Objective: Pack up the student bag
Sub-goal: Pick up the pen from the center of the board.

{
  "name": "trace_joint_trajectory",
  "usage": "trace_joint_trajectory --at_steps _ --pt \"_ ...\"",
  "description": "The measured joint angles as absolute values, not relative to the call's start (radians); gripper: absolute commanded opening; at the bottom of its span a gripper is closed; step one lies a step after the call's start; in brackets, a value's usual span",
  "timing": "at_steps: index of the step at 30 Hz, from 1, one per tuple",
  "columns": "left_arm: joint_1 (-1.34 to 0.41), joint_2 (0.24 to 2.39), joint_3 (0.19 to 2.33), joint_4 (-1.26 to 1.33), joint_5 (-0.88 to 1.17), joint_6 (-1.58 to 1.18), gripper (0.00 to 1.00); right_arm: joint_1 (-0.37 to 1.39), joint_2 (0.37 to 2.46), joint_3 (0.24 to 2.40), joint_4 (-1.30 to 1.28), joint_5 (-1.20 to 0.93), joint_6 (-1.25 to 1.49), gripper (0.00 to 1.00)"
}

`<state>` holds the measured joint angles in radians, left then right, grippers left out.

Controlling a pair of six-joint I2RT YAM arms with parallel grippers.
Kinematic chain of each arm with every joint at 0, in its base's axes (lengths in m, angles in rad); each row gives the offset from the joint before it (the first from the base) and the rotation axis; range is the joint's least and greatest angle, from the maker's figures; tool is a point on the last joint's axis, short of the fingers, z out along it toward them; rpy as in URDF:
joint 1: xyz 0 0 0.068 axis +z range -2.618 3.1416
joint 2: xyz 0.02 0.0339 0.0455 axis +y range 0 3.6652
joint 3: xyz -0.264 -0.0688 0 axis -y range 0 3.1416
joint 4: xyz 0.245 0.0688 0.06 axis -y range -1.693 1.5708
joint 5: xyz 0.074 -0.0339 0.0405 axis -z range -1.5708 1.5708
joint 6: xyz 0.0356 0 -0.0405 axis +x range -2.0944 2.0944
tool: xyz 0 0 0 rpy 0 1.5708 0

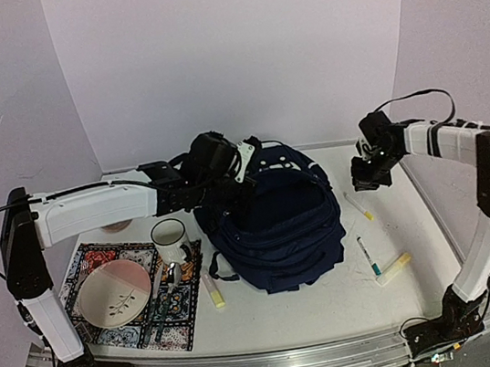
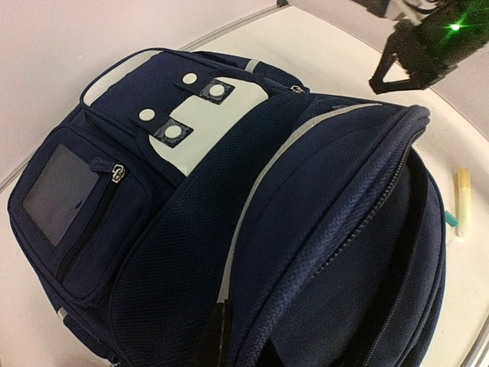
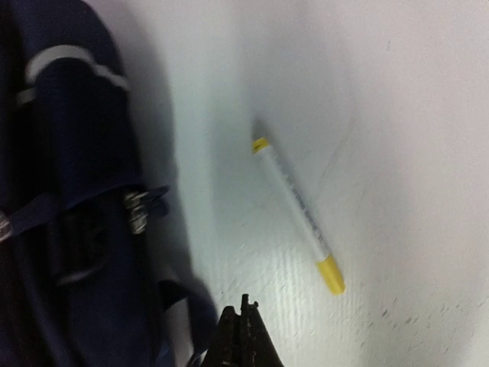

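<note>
The right gripper [image 3: 244, 332] had its jaws clenched on nothing. It hung above the surface [image 3: 397, 92], and the yellow-capped pen [image 3: 298, 218] lay apart from it, ahead and off to one side. If the shut tips came down like that, they would likely knock the pen and send it rolling rather than take it. They needed to part and line up across its barrel first.

The left gripper [image 1: 237, 177] had its jaws clamped, apparently pinching the rim of the student bag [image 1: 279, 224]. The bag lay in the middle of the surface with its main mouth held agape. That thin pinch on slack fabric could slip, and the mouth would then sag shut before anything went in. Pulling harder might drag the whole bag toward the mug [image 1: 168, 236] and plate [image 1: 112, 294] just beside it.
</note>
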<state>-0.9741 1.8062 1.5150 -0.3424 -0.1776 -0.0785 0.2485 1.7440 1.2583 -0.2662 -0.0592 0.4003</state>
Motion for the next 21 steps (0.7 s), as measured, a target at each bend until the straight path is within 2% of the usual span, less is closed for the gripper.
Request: trace_joint_trajectory --at_steps 6,12,21 --pt "-0.974 1.807 1.518 -0.342 -0.178 -0.079 0.0 0.287 1.5 1.132 -0.244 -0.096 0.478 0.21" --pt "-0.974 1.808 1.518 -0.343 -0.177 -0.079 0.0 0.286 1.582 1.172 -0.297 -0.039 0.419 0.38" --pt "-0.974 1.808 1.518 -0.343 -0.177 -0.082 0.0 0.286 1.877 1.376 -0.426 0.078 0.295 0.4"
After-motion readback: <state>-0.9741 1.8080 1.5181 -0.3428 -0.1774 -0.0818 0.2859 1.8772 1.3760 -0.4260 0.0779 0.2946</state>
